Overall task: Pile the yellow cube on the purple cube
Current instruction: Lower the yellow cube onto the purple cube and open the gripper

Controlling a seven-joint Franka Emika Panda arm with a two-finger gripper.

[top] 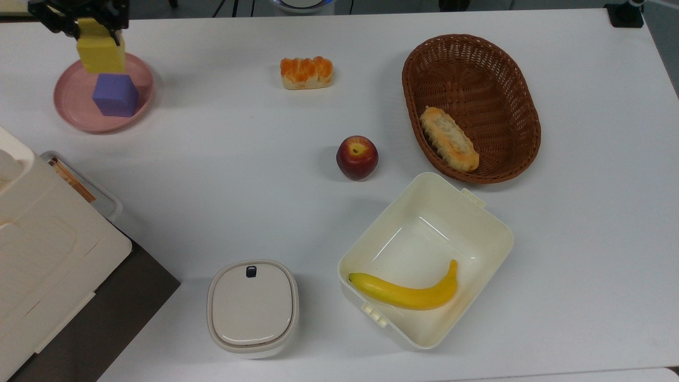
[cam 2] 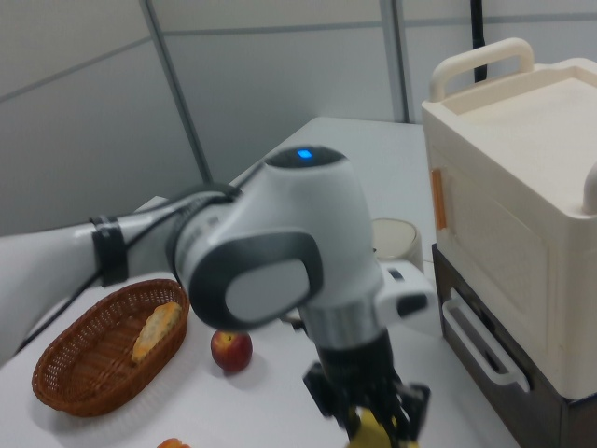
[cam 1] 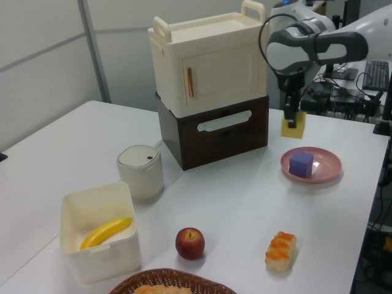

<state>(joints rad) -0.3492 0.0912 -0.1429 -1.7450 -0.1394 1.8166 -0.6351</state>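
Observation:
My gripper [top: 96, 32] is shut on the yellow cube [top: 101, 52] and holds it in the air at the top view's upper left. The purple cube [top: 116, 94] lies on a pink plate [top: 74, 106] just below the yellow cube in the top view. In the left view the yellow cube [cam 1: 293, 124] hangs above the purple cube [cam 1: 301, 163], clear of it and slightly to its left. The gripper [cam 1: 291, 116] grips the yellow cube from above. The right view has the arm close up, with the yellow cube [cam 2: 373, 430] at its bottom edge.
A cream cabinet on a dark drawer box [cam 1: 211, 92] stands beside the plate. On the table are an orange-topped bread [top: 306, 72], an apple [top: 357, 157], a wicker basket [top: 509, 79] holding a bread, an open cream box [top: 477, 233] holding a banana [top: 406, 292], and a lidded white pot [top: 252, 307].

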